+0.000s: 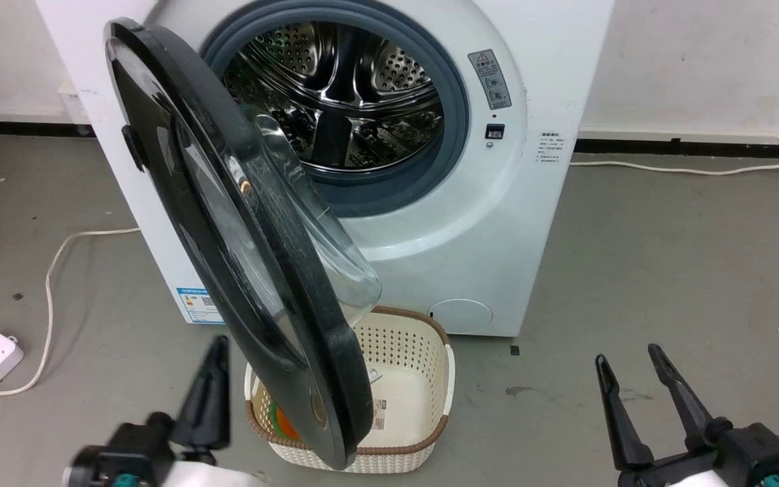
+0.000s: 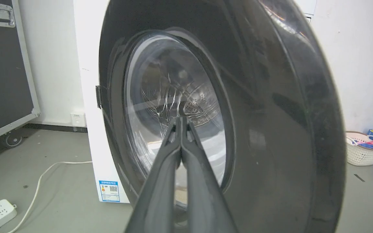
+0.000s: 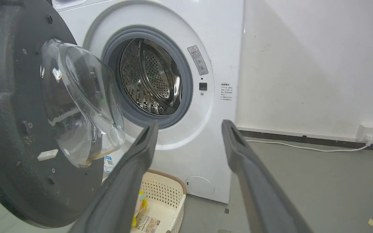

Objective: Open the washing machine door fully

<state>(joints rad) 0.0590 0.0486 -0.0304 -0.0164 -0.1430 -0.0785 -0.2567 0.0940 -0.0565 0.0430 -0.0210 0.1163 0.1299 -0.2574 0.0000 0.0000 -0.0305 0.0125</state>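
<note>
No word or number is sharp enough to read. On the washing machine (image 1: 470, 223), in the upper middle of the head view, a grey sticker (image 1: 489, 78) carries a warning triangle and 2 small pictures. To its lower right, a white label (image 1: 549, 147) has tiny black lines. At the machine's lower left, a blue sticker (image 1: 198, 306) shows a QR code. Inside the basket (image 1: 403, 338), at the bottom middle, a tag (image 1: 379, 414) is also unreadable.

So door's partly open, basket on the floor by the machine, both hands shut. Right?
No. The left hand is shut, but the right hand is open, spread wide in the right wrist view. The rest holds.
</note>
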